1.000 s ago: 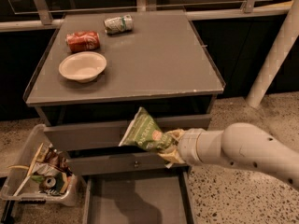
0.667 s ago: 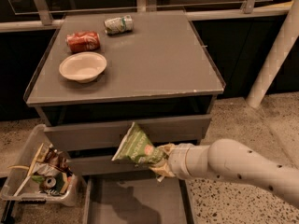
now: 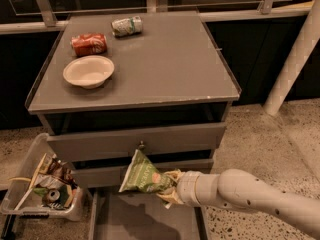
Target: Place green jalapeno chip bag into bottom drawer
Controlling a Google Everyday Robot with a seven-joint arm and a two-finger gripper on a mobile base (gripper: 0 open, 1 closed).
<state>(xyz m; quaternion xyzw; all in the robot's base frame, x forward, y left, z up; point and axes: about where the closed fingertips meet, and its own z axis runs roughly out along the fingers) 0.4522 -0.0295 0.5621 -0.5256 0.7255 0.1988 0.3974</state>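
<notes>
The green jalapeno chip bag (image 3: 142, 174) is a crinkled green foil bag with white lettering. My gripper (image 3: 168, 186) is shut on its right end and holds it in the air in front of the middle drawer, above the open bottom drawer (image 3: 145, 218). The bottom drawer is pulled out at the cabinet's base and shows a flat grey floor. My white arm (image 3: 250, 194) reaches in from the lower right.
On the grey cabinet top (image 3: 170, 64) lie a red soda can (image 3: 89, 44), a crushed green-and-white can (image 3: 126, 26) and a white bowl (image 3: 88, 71). A clear plastic bin of trash (image 3: 45, 186) stands on the floor at the left. A white post (image 3: 294, 59) stands at the right.
My gripper has carried the bag down and to the left, from beside the upper drawer front to just above the open bottom drawer.
</notes>
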